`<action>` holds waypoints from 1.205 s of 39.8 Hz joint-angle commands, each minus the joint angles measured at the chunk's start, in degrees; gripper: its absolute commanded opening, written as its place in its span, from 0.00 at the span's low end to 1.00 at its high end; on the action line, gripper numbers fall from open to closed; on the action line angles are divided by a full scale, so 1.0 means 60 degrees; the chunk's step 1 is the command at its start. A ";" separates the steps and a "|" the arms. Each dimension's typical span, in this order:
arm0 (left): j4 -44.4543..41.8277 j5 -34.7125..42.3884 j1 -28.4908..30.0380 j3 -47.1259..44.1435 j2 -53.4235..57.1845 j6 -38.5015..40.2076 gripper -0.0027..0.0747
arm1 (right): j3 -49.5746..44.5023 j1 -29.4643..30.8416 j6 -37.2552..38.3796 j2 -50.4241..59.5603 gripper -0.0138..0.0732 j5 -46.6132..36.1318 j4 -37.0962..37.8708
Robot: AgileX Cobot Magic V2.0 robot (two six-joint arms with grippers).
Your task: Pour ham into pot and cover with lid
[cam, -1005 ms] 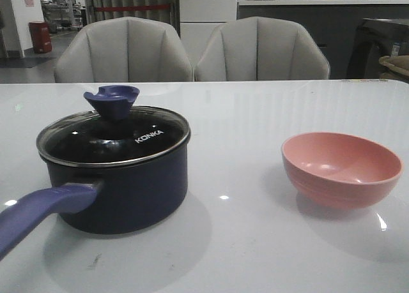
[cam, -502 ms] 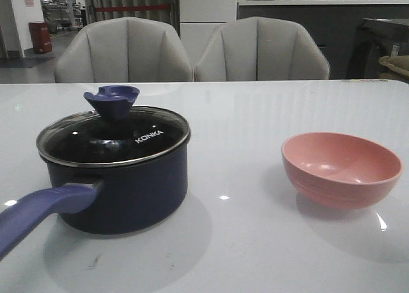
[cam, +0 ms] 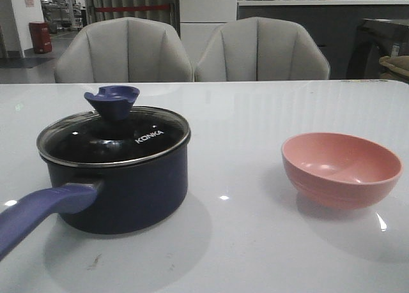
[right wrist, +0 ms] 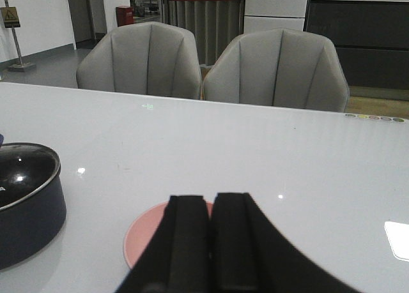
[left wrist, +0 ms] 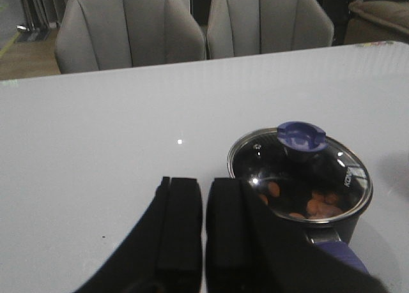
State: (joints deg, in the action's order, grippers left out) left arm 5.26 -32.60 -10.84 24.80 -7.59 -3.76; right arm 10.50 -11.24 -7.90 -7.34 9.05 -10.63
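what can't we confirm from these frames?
- Ham count: left wrist view shows only a few orange slices through the lid; glare and the dark pot interior hide the rest. In the front view, none are discernible.
- Pink bowl: right gripper covers most of it in the right wrist view.
- Pot handle end: cut off by the front view's edge.

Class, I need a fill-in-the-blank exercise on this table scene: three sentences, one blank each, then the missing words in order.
1. The glass lid sits on the ____.
2. Seen through the lid from the left wrist camera, the ham slices lie ____ the pot.
3. The pink bowl on the table is ____.

Missing words: pot; inside; empty
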 commanded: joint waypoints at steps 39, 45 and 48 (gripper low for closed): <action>-0.0542 0.3321 0.1716 -0.2744 0.1498 0.0177 0.18 | 0.0236 -0.0008 -0.0085 -0.0077 0.32 -0.0705 -0.0027; -0.0542 0.4687 0.2170 -0.3701 0.1529 0.0881 0.18 | 0.0236 -0.0008 -0.0085 -0.0077 0.32 -0.0680 -0.0027; -0.0623 0.5186 0.2124 -0.4040 0.1529 0.1064 0.18 | 0.0236 -0.0008 -0.0085 -0.0077 0.32 -0.0680 -0.0027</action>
State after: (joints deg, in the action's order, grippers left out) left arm 1.92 -10.22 1.87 0.78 0.34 0.66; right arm 10.50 -11.24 -7.90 -7.34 9.16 -10.63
